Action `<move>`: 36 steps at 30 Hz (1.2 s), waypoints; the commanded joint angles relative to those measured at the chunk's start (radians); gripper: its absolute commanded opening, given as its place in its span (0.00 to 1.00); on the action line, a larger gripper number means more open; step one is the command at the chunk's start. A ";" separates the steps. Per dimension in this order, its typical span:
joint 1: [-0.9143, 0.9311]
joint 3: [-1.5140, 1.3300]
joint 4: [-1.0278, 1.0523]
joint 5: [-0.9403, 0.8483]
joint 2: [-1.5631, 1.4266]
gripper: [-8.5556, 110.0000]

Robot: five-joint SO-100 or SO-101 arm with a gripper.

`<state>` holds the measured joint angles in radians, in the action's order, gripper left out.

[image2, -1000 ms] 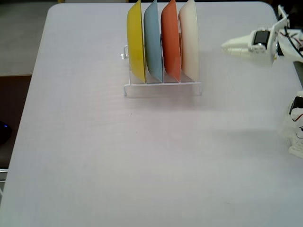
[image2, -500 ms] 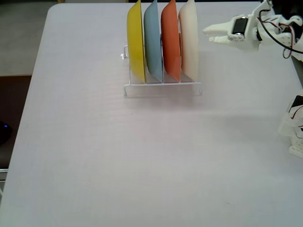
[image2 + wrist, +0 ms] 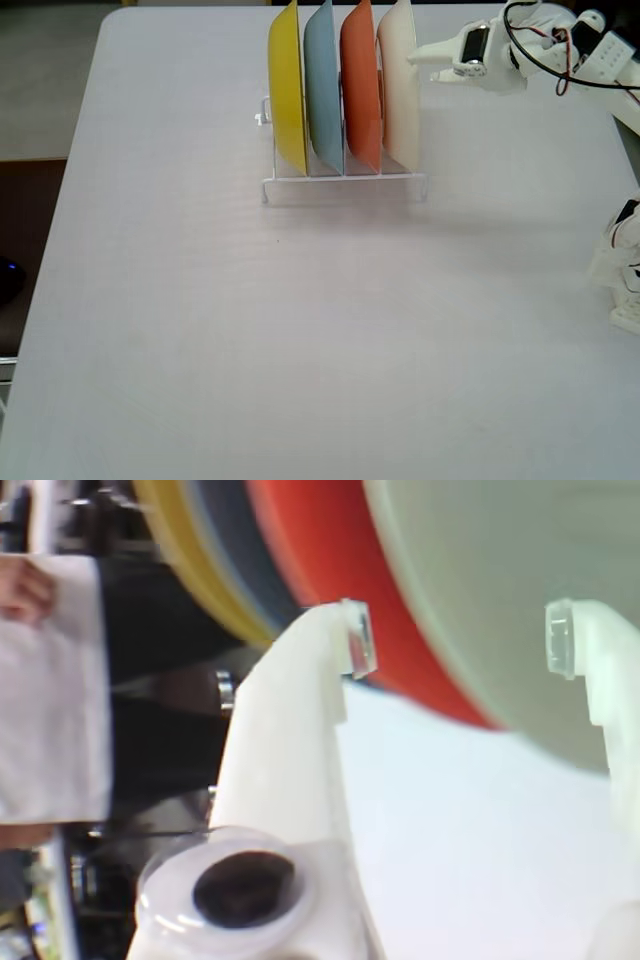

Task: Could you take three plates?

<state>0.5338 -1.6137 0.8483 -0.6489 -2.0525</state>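
Four plates stand upright in a white wire rack [image 3: 345, 186] at the back of the white table. From left to right in the fixed view they are a yellow plate [image 3: 288, 85], the light blue plate [image 3: 322, 85], the orange-red plate [image 3: 360, 85] and the cream-white plate [image 3: 400, 85]. My gripper [image 3: 418, 55] reaches in from the right, at the cream-white plate's upper edge. In the wrist view the gripper [image 3: 460, 640] is open. Its clear pads [image 3: 360, 640] stand on either side of the cream-white plate's [image 3: 500, 570] rim, with the orange-red plate [image 3: 330, 550] behind. Nothing is held.
The arm's base [image 3: 625, 270] stands at the table's right edge. In the wrist view a person's hand [image 3: 22, 585] and white sleeve [image 3: 50, 710] show at the left, beyond the yellow plate [image 3: 185, 540]. The table [image 3: 300, 350] extends wide in front of the rack.
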 commanded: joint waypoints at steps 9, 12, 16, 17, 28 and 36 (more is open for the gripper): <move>0.058 0.267 0.012 -0.087 0.164 0.27; 0.060 0.299 0.012 -0.081 0.199 0.26; 0.061 0.316 0.012 -0.066 0.218 0.21; 0.060 0.322 0.012 -0.060 0.224 0.19; 0.037 0.607 0.187 -0.017 0.347 0.07; 0.020 0.891 0.255 0.071 0.341 0.07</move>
<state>0.5660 -0.8636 1.1014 -0.6029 -1.6506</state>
